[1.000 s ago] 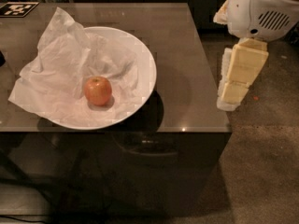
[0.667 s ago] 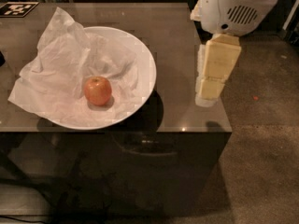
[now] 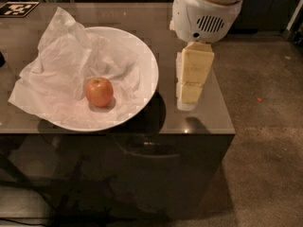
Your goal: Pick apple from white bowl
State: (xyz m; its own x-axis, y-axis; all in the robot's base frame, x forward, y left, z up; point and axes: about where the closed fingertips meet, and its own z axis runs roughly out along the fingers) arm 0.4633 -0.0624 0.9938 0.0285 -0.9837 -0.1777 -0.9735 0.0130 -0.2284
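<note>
Camera view: tool (image 3: 187, 103) beside white bowl (image 3: 151, 77), tissue (image 3: 61, 65) under apple (image 3: 99, 91)

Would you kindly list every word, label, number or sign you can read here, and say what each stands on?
No word, number or brand can be read anywhere.
Black-and-white square marker at the table's far corner: a pattern, not lettering.
Apple in the white bowl: no label readable.
Gripper, hanging over the table beside the bowl: no markings.
</note>
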